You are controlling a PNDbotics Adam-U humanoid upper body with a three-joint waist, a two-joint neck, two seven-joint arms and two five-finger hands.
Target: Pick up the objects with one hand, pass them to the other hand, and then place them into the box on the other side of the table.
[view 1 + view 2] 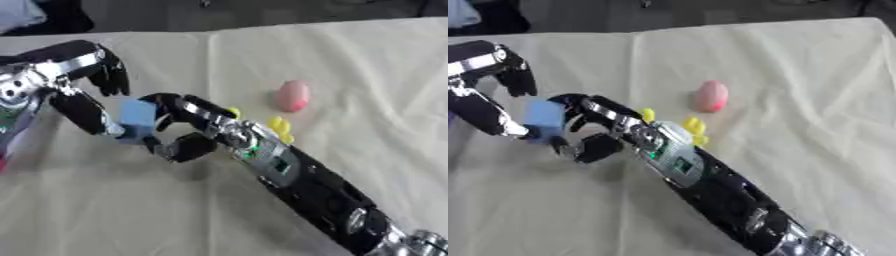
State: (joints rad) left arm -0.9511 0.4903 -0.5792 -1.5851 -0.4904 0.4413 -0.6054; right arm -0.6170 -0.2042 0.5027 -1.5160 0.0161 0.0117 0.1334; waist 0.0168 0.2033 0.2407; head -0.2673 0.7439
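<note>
A light blue cube [137,117] hangs above the cloth at the left between my two hands. My right hand [199,126] reaches in from the lower right, its fingers curled over the cube's top and right side and its thumb [185,147] below. My left hand [77,75] comes from the upper left. One long digit [87,114] lies against the cube's left face and the other fingers [111,79] stay spread above, away from it. A pink egg-shaped object [293,96] lies on the cloth to the right. A yellow lumpy object [280,126] lies beside my right wrist, partly hidden.
A cream cloth [350,60] covers the table, with a fold line running down from the far edge. A red bit [3,163] shows at the left border. The table's far edge meets a dark floor [262,12].
</note>
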